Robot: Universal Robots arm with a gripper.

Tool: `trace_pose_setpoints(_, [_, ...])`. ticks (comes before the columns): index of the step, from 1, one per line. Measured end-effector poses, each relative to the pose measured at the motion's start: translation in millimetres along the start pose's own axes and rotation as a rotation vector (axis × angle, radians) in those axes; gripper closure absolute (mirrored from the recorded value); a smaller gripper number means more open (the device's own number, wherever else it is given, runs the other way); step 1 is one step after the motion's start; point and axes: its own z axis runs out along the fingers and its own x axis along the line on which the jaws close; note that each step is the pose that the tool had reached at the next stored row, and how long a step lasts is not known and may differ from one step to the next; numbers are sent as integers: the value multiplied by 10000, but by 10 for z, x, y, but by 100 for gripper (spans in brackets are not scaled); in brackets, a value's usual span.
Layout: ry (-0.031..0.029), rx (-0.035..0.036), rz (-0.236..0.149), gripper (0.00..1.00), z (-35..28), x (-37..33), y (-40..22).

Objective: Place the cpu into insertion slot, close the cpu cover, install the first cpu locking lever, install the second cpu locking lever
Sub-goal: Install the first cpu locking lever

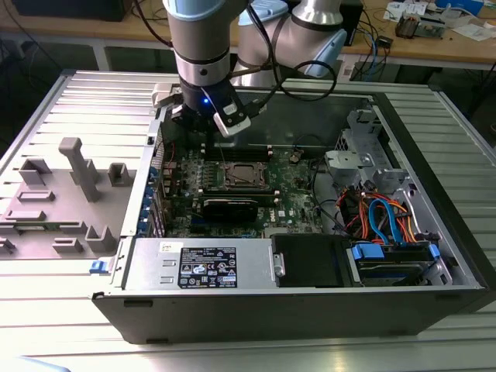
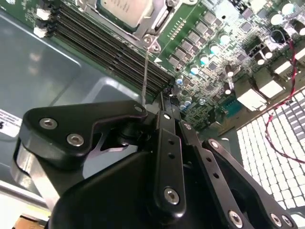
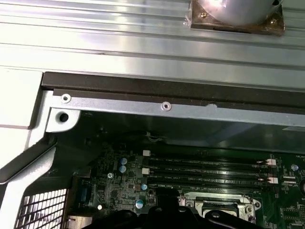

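The cpu (image 2: 125,10) sits in the insertion slot (image 3: 248,205), its dull silver top facing up. The cpu cover (image 2: 159,18) appears to lie down around it, framing the chip. So the first two steps look done, as far as I can judge.

From the socket corner nearest the gripper (image 2: 164,109), a thin wire locking lever (image 2: 145,71) rises and runs back to the gripper's tip, ending right against it. The step in hand looks like the first lever. Whether the gripper is clenched on that lever or released beside it I cannot tell (its own linkage hides the tip).

The long memory slots (image 2: 109,43) lie between gripper and socket, on the green circuit board (image 2: 209,52). In the exterior view the arm hangs inside the open computer case (image 1: 310,310), with the socket just ahead of it.

Seating this lever calls for a firm hold on a thin, springy wire. It must be pressed down and hooked sideways under its catch without slipping off.
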Motion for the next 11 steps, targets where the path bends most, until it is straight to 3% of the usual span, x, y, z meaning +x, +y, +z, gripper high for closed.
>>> trace_pose_setpoints(8, [31,-3,9,89,9,-235,-18])
trace_pose_setpoints(11, [62,-3,15,89,14,-383,-29])
